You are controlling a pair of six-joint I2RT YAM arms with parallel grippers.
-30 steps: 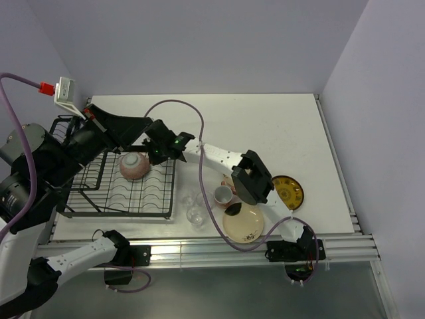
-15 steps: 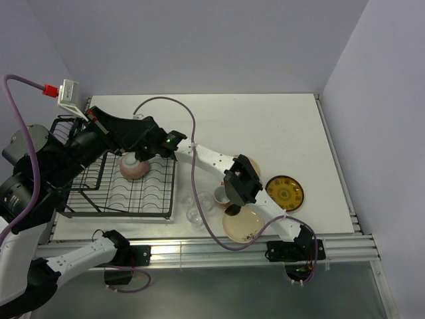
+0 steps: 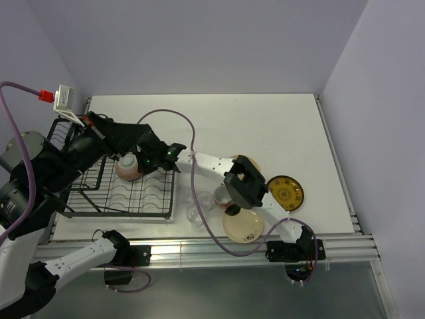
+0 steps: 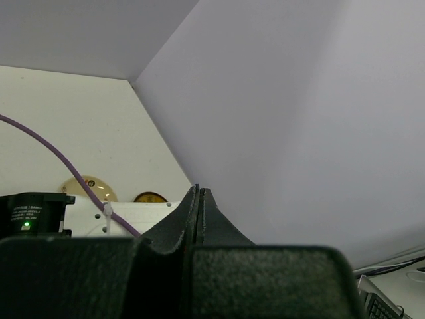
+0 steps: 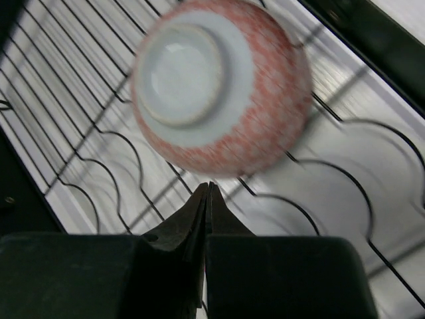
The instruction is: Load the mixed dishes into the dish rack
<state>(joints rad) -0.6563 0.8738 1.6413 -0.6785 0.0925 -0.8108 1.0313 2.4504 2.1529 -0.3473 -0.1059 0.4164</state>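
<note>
The dish rack point(image 3: 133, 196), black wire, stands at the table's left. A pink bowl point(image 3: 128, 167) lies upside down on its grid. My right gripper point(image 3: 143, 161) reaches in from the right, shut and empty. In the right wrist view its tips point(image 5: 208, 186) are just short of the blurred bowl point(image 5: 219, 93). My left gripper point(image 3: 153, 141) hovers above the rack's far side, shut and empty, its tips point(image 4: 198, 189) aimed at the right wall. On the table lie a pink mug point(image 3: 222, 196), clear glasses point(image 3: 196, 214), a cream plate point(image 3: 244, 226) and the yellow plate point(image 3: 287, 193).
The right arm's white link point(image 3: 212, 161) and black elbow point(image 3: 247, 183) span the table's middle above the dishes, with another cream plate point(image 3: 252, 161) partly hidden behind them. A purple cable point(image 3: 176, 116) loops over the table. Walls close the back and right.
The right arm has stretched further left over the rack, and its elbow moved left. The upside-down bowl has shifted a little to the left. The left arm drew back slightly left.
</note>
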